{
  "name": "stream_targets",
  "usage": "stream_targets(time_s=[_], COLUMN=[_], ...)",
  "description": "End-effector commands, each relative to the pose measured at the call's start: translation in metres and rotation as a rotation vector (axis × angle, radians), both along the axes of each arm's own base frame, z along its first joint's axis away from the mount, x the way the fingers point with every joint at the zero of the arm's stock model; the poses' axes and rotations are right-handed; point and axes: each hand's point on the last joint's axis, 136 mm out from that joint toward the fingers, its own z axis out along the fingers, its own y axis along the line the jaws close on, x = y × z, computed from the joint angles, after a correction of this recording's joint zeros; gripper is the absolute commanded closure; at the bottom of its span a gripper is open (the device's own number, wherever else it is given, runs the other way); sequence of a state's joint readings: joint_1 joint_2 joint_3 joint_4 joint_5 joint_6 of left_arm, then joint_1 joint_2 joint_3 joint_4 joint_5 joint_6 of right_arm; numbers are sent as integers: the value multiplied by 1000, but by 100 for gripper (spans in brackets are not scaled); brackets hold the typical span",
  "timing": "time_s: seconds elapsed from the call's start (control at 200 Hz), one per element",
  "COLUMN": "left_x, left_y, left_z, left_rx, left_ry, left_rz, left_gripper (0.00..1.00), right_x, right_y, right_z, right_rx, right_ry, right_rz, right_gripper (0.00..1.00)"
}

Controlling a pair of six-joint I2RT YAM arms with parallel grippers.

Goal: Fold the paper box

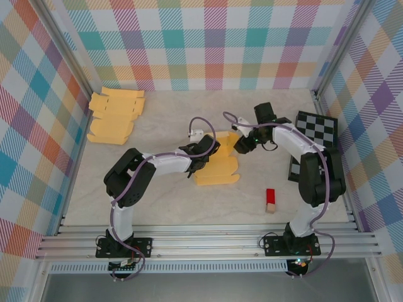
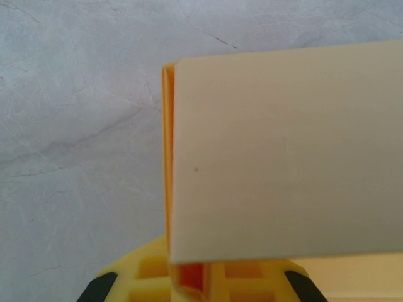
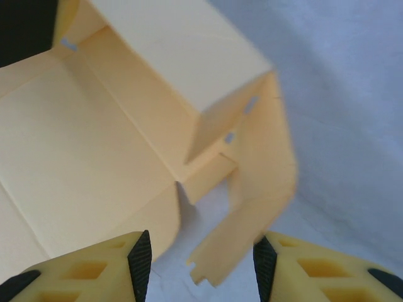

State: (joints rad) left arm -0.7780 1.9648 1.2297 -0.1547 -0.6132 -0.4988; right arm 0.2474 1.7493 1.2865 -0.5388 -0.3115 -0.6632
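While left claw [image 2: 192, 284] clamps paper box [image 2: 283, 157], right claw [image 3: 201, 261] gapes.

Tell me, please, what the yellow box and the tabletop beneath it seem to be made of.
The yellow box looks like thin matte card or stiff paper: it has crisp creases, cut slots and a curling flap. The tabletop looks like a pale, smooth sheet with faint marble-like veins, possibly laminate or vinyl.

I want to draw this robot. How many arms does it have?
2. The left arm is bolted near left, the right arm near right; both reach the paper box mid-table.
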Motion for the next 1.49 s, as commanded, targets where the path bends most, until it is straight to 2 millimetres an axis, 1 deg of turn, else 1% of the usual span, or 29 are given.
stream_targets(time_s=[0.0, 0.04, 0.11, 0.2, 0.31, 0.4, 0.44, 0.475, 0.525, 0.585, 0.645, 0.725, 0.84, 0.895, 1.0, 1.08, 1.175, 1.255, 1.415, 1.49], left_x=[-12, -12, -11, -11, -10, -10, -9, -8, -7, -6, -5, -4, -5, -6, -9, -11, -14, -15, -19, -20], left_y=[-7, -9, -10, -13, -19, -22, -24, -25, -28, -31, -32, -33, -39, -44, -56, -63, -68, -70, -77, -81], left_z=[-19, -19, -18, -16, -14, -10, -8, -6, -1, 4, 9, 15, 20, 22, 27, 38, 50, 60, 79, 87], left_rx=[53, 49, 46, 39, 16, 4, -3, -10, -26, -42, -71, -113, -148, -172, -235, -288, -334, -366, -432, -466], left_ry=[81, 82, 78, 74, 60, 50, 41, 34, 20, 5, -4, -14, -13, -10, -8, -22, -35, -44, -62, -65], left_rz=[-79, -90, -99, -126, -175, -201, -208, -213, -225, -239, -248, -257, -281, -296, -335, -362, -378, -384, -400, -414], left_gripper=[100, 100, 100, 100, 100, 100, 100, 100, 100, 100, 100, 100, 100, 100, 100, 100, 100, 100, 100, 100], right_x=[21, 24, 25, 29, 26, 11, 3, -3, -8, -13, -22, -30, -35, -35, -33, -31, -27, -20, -5, -6], right_y=[-28, -39, -52, -58, -49, -34, -26, -19, -15, -11, -7, 0, 14, 20, 27, 31, 34, 34, 30, 33], right_z=[30, 27, 15, 10, 8, 5, 0, -8, -19, -23, -28, -21, 4, 11, 16, 23, 31, 36, 36, 34], right_rx=[-65, -95, -141, -153, -128, -66, -50, -51, -51, -18, 16, 77, 183, 190, 168, 184, 209, 220, 202, 207], right_ry=[-158, -181, -197, -214, -227, -201, -196, -194, -181, -158, -135, -135, -148, -161, -170, -162, -166, -168, -149, -141], right_rz=[1, 9, 53, 76, 140, 205, 244, 264, 263, 250, 259, 276, 287, 295, 290, 268, 221, 154, 0, -27], right_gripper=[50, 50, 50, 51, 51, 50, 51, 50, 50, 50, 50, 50, 50, 50, 50, 50, 50, 50, 50, 50])
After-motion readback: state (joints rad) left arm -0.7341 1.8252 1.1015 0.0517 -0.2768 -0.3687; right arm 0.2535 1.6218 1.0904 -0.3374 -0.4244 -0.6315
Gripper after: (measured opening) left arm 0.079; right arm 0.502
